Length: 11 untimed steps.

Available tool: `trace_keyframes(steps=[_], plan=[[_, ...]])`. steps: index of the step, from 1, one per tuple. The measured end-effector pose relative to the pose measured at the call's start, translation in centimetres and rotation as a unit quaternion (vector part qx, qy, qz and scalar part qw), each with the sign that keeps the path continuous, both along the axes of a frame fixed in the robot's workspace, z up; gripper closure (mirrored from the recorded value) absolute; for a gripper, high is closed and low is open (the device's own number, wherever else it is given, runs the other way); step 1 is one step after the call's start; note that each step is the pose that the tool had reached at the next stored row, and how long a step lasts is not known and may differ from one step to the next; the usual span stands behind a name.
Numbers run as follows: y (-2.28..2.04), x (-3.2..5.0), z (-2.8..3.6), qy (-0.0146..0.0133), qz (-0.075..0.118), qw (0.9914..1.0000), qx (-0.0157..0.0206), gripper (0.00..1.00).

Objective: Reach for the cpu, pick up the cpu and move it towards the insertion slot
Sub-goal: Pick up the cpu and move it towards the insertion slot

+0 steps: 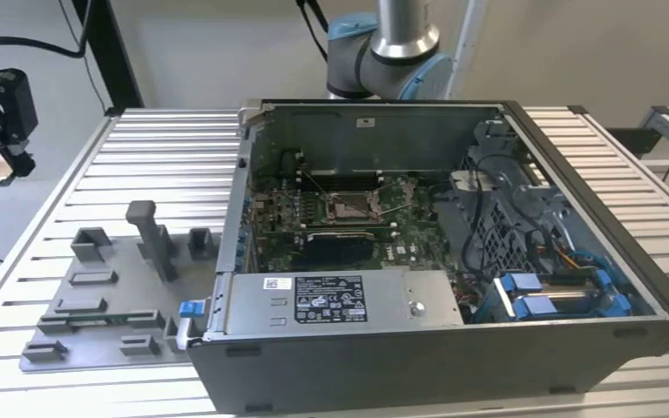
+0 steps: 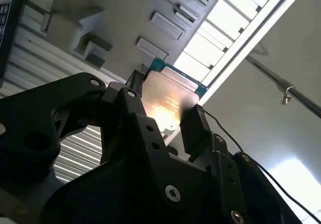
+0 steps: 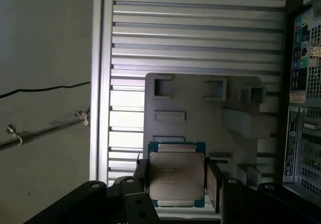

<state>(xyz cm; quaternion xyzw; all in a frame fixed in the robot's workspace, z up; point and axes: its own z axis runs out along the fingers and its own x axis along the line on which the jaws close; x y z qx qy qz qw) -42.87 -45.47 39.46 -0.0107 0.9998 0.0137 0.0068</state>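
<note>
The cpu [image 3: 176, 176] is a thin square chip with a silvery top on a green edge, clamped between my gripper's two black fingers [image 3: 213, 184]. My gripper [image 3: 176, 180] is shut on it. The second wrist view shows the same chip [image 2: 168, 96] lit bright between the fingers [image 2: 193, 126]. In the exterior view my gripper [image 1: 1, 170] hangs raised at the far left, off the table's left edge. The insertion slot [image 1: 352, 206], a metal-framed socket on the green board, lies inside the open computer case, well to the exterior view's right of the gripper.
A grey fixture plate [image 1: 114, 287] with upright blocks lies on the ribbed metal table [image 1: 160, 165], between the gripper and the case. The open case [image 1: 451, 287] has tall walls, a power supply box at the front and blue-clipped drive bays. A cable crosses the floor [image 3: 45, 89].
</note>
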Motion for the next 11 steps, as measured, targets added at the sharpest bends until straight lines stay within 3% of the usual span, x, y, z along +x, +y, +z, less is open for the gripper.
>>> trace_keyframes(steps=[11], plan=[[-0.01, 0.22, 0.02, 0.0002, 0.000, 1.00000, 0.0008, 1.00]])
